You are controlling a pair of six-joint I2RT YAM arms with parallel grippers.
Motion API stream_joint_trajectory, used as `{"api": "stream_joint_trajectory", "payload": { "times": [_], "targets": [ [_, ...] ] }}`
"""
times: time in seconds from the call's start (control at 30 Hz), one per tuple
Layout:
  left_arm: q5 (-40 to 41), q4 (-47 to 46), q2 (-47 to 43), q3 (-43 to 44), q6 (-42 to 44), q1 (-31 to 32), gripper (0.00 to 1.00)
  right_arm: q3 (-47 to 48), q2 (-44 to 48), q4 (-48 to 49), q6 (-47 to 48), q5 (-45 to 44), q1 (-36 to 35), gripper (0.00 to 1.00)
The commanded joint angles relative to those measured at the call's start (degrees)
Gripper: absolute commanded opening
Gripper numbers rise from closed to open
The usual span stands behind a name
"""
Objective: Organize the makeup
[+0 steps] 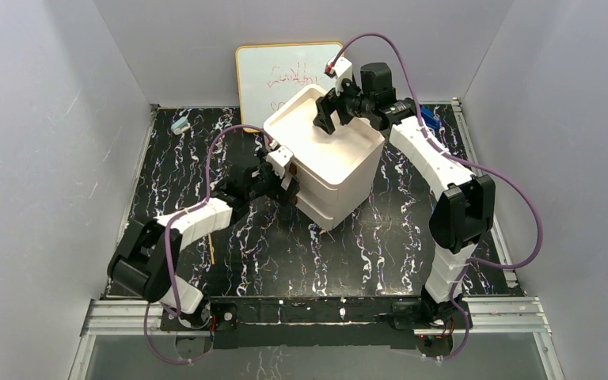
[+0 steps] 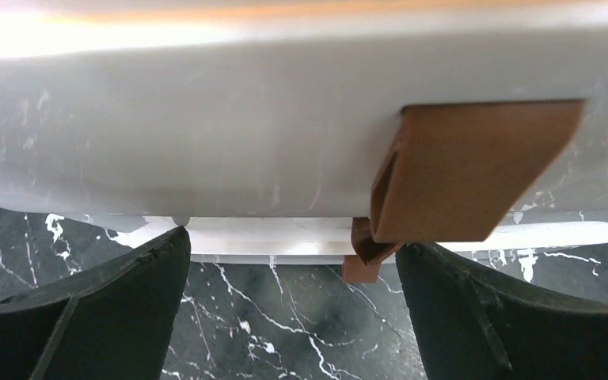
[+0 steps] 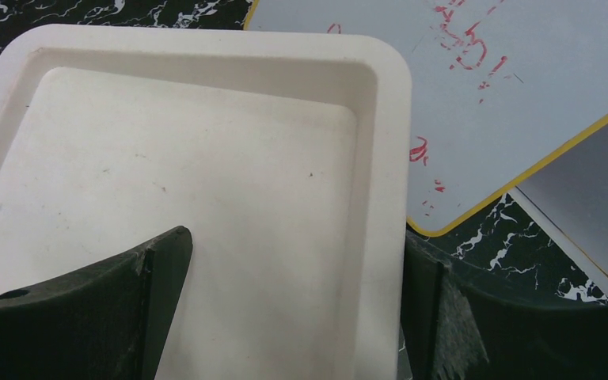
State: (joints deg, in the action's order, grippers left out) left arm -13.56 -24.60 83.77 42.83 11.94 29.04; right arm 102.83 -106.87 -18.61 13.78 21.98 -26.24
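Overhead, right gripper [image 1: 331, 116] above white tray [image 1: 288, 106]

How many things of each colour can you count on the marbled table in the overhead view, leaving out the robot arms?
White: 2, the stacked tray organiser and the whiteboard
Blue: 2, the small pale-blue object and the blue object
Tan: 1, the thin stick
Total: 5

Left arm [image 1: 194, 222] and right arm [image 1: 431, 158], either side of the white stacked-tray plastic box [image 1: 340, 170]: white boxy links, black joint housings, a purple cable [image 1: 208, 162] looping along each, black wedge-shaped fingers [image 3: 150, 317].
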Motion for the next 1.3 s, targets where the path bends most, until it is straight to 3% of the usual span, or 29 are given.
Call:
{"api": "stream_joint_trajectory", "payload": {
  "times": [0.0, 0.17, 0.3, 0.53, 0.8, 1.1, 1.27],
  "targets": [
    [-5.3, -10.5, 3.8, 6.5, -0.8, -0.8, 0.98, -5.0, -5.7, -14.9, -4.1, 2.6, -1.3, 1.0],
    [-11.3, -8.1, 3.9, 4.0, -3.5, -1.4, 0.99, -5.3, -5.5, -15.1, -3.9, 1.7, -1.3, 1.0],
    [-13.1, -7.2, 2.0, -2.8, -4.6, -1.5, 0.92, -5.1, -6.0, -15.1, -4.0, 2.3, -1.3, 1.0],
    [-12.1, -11.0, 0.8, -8.8, -6.8, -1.5, 0.9, -4.4, -7.1, -15.2, -4.2, 3.0, -1.4, 1.0],
    [-6.8, -21.3, 6.6, -10.1, -7.6, -1.5, 0.76, -5.3, -6.6, -15.0, -4.3, 2.8, -1.6, 1.0],
    [-10.6, -27.1, 17.0, -4.9, -11.6, -1.5, 0.5, -6.4, -5.7, -15.0, -4.1, 1.8, -1.6, 1.0],
    [-11.0, -28.2, 18.3, -3.0, -11.5, -1.6, 0.2, -6.6, -6.0, -15.0, -4.2, 2.1, -1.6, 1.0]
  ]
}}
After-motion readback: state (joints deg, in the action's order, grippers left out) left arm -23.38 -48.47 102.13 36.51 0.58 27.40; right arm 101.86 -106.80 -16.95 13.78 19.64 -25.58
